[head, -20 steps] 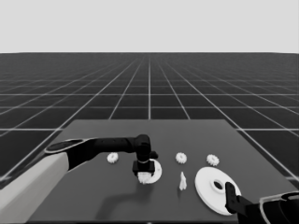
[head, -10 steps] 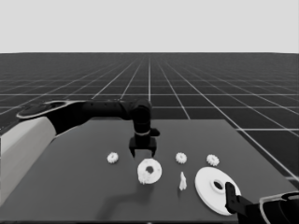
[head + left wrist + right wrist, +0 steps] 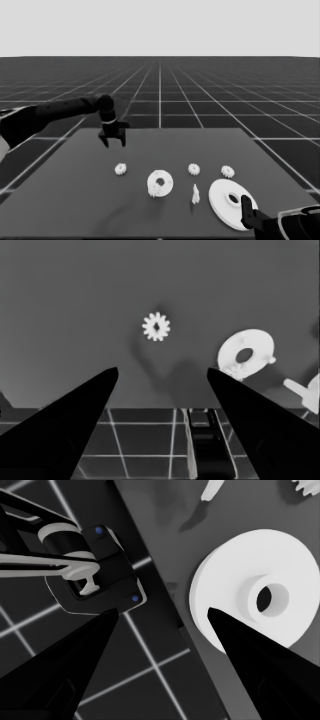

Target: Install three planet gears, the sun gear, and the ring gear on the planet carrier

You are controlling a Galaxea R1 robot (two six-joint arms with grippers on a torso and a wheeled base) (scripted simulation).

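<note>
The left gripper [image 3: 113, 141] hangs empty over the table's [image 3: 60, 200] far left part, fingers spread. Nearer lie a gear [image 3: 120, 169] and the smaller round part [image 3: 160, 183], a gear seated at its near rim. Two more gears [image 3: 194, 169] [image 3: 227, 172], a thin white piece [image 3: 195, 194] and the larger round part [image 3: 231, 203] lie to the right. The right gripper [image 3: 162, 612] waits spread at the near right corner.

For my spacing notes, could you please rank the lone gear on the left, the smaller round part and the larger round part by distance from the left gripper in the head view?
From the left gripper at the far left:
1. Lone gear, left of the smaller round part.
2. Smaller round part, centre.
3. Larger round part, near right.
</note>
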